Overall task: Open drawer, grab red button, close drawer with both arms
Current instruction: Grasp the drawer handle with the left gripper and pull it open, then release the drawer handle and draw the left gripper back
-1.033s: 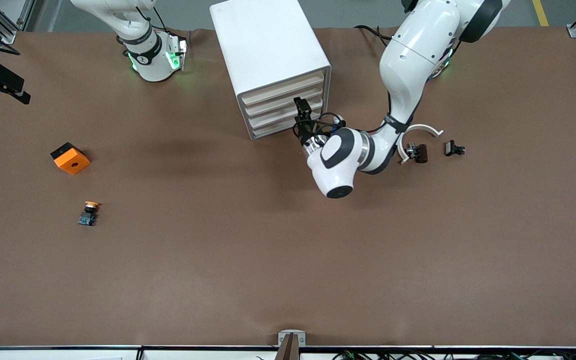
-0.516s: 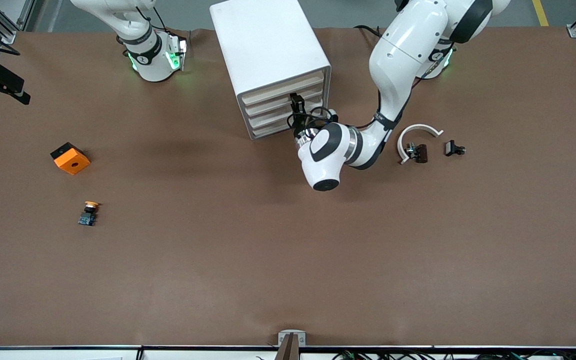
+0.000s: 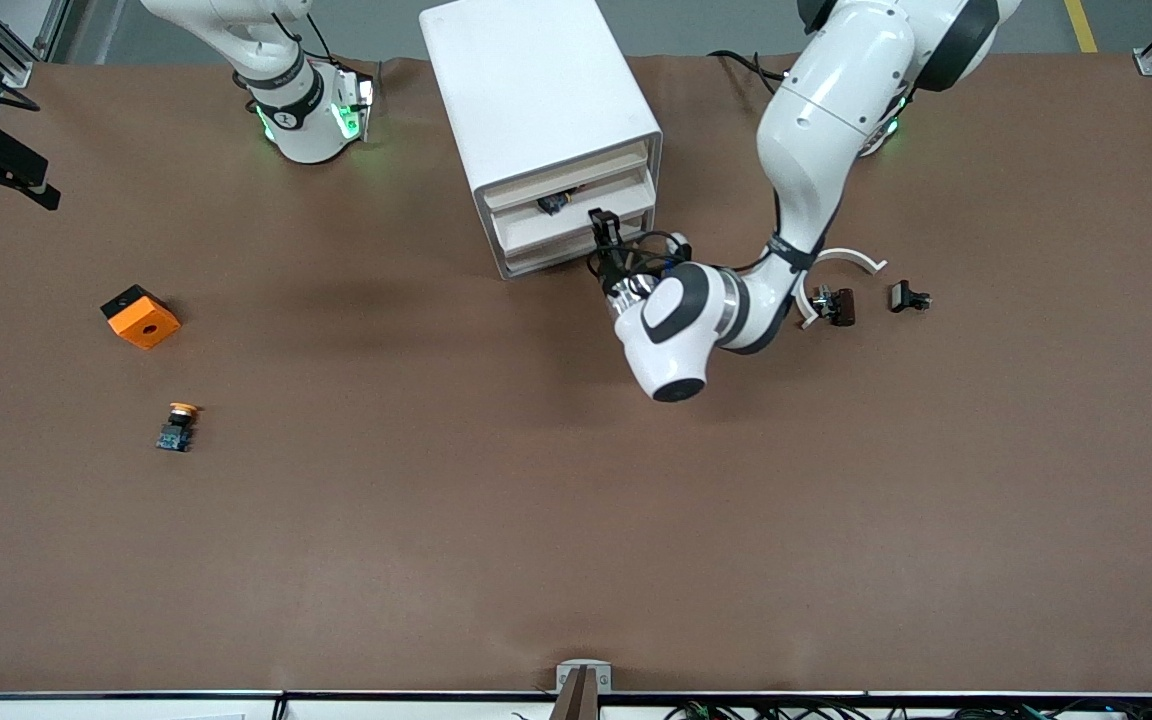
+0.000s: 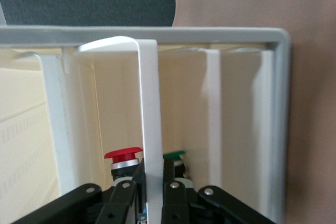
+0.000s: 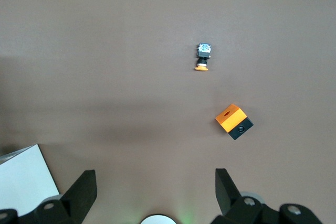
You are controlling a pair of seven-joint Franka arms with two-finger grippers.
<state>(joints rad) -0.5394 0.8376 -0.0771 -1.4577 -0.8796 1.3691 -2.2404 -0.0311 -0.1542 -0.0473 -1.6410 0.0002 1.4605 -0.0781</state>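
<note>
We see a brown bench (image 3: pixel 576 520), a white cabinet (image 3: pixel 526 90) with beige drawer fronts, a red-capped button (image 4: pixel 123 156) beside a green-capped one (image 4: pixel 173 156), an orange-and-black cube (image 3: pixel 140 317), an orange-capped button (image 3: pixel 177 425), and black claws on white arms.

The button (image 4: pixel 124 156) lies in the part-open drawer (image 3: pixel 576 211) of the cabinet (image 3: pixel 536 90) (second from top).

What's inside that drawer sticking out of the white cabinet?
Inside the pulled-out drawer: a red-capped push-button. The drawer's front, pinched by the fingers of the left gripper, hides the button's lower body and the tray. The right gripper waits open above the table.
</note>
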